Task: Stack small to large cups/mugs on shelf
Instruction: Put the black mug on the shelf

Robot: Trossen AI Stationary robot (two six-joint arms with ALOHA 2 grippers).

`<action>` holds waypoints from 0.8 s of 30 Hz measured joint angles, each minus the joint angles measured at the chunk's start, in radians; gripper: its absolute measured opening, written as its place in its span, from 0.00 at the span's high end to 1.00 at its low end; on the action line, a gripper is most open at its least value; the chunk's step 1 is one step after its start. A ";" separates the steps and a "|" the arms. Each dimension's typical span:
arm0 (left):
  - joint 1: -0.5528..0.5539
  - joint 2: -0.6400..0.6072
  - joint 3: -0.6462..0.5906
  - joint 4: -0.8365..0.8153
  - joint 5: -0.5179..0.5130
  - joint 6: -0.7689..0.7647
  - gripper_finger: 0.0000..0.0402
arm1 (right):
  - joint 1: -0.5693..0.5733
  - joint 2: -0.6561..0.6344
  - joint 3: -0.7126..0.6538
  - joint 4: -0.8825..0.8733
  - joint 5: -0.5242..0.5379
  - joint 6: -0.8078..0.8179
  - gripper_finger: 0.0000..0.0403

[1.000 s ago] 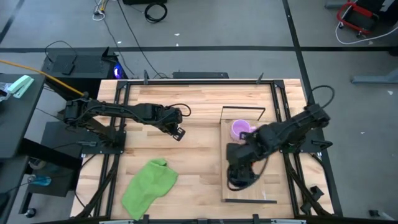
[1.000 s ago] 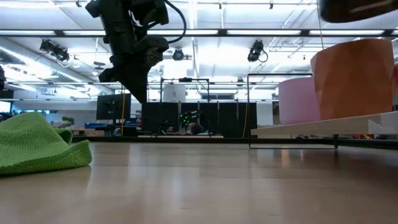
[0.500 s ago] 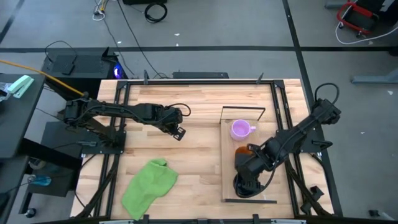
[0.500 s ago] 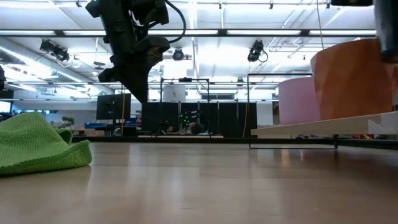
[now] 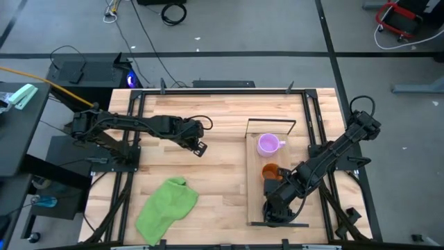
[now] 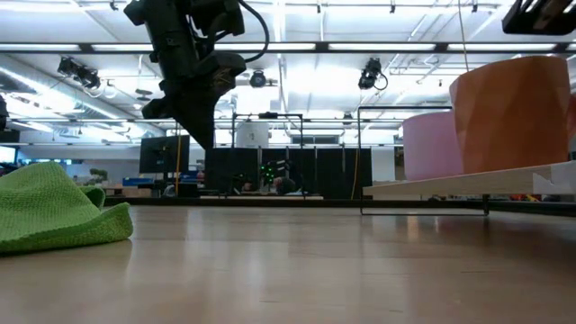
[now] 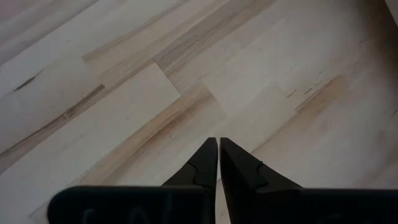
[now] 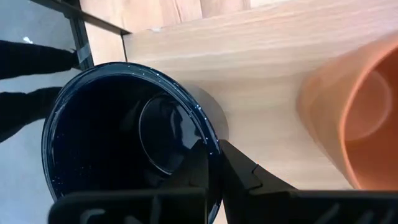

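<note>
- The left gripper (image 5: pixel 200 148) hangs over bare table, its fingers pressed together on nothing. It is just waiting.
- The green cloth (image 5: pixel 166 209) lies apart.
- On the shelf (image 5: pixel 254 201) the purple mug (image 5: pixel 267 144) sits at the back, then the orange mug (image 5: pixel 270 171).
- The right gripper (image 8: pixel 214 163) pinches the black mug (image 8: pixel 118 137) by its rim at the front end, making a small-to-big row.

A crumpled green cloth (image 5: pixel 166 209) lies on the tabletop (image 5: pixel 215 118).

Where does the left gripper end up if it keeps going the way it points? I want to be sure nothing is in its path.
The left gripper, fingers together, points down at bare tabletop; it would likely meet only wood.
</note>
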 joint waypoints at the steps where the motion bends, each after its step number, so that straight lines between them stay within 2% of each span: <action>1: 0.000 0.000 0.000 0.000 0.000 0.000 0.93 | 0.000 0.000 -0.007 0.012 0.000 -0.002 0.96; 24: 0.000 0.000 0.000 0.000 0.000 -0.001 0.95 | -0.020 -0.001 -0.075 0.079 -0.007 -0.048 0.96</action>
